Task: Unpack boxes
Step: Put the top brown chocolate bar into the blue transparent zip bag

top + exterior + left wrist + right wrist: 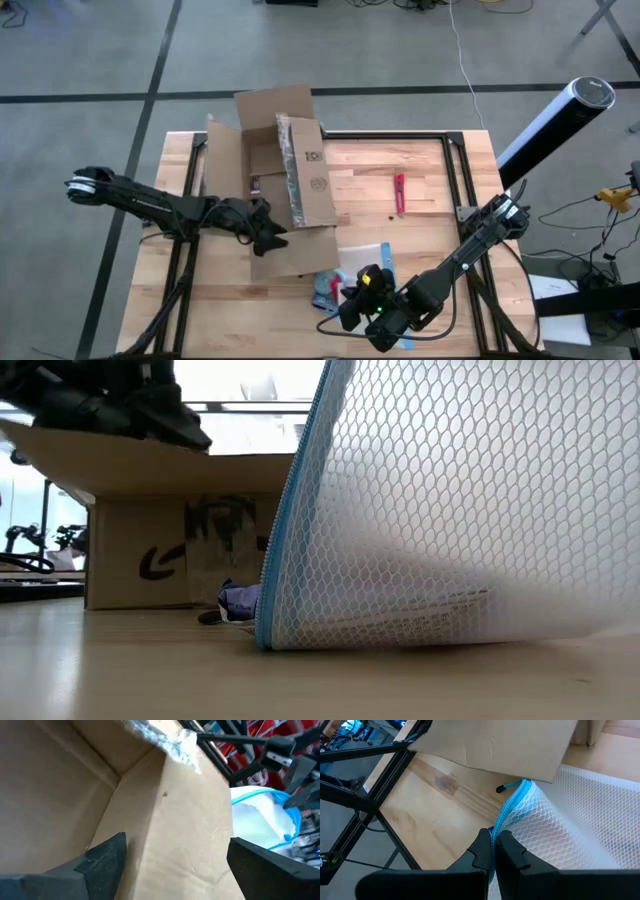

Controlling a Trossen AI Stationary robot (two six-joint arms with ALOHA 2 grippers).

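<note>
The brown cardboard box [280,170] stands open on the table's left half, its near flap [300,250] spread toward me. My left gripper [268,232] is open just over that flap, looking along its inner face [165,820]. A clear mesh pouch [358,262] with a blue zip edge rests in front of the box. It fills the low view [450,540], tilted, its lower edge on the table. My right gripper [352,297] is shut on the pouch near the table's front edge. My left gripper stands with its fingers [105,857] apart over the box's near flap; I cannot tell whether it touches the cardboard. My right gripper [496,851] pinches the pouch's blue zip edge [502,822] between its two fingers, at their free ends. That edge is raised and the pouch slopes down to the table.
A small red tool [399,193] lies right of the box. A small blue-purple item [238,600] lies on the table beside the pouch's edge. A silver cylinder [555,125] juts over the table's right edge. Bare wood lies at the front left.
</note>
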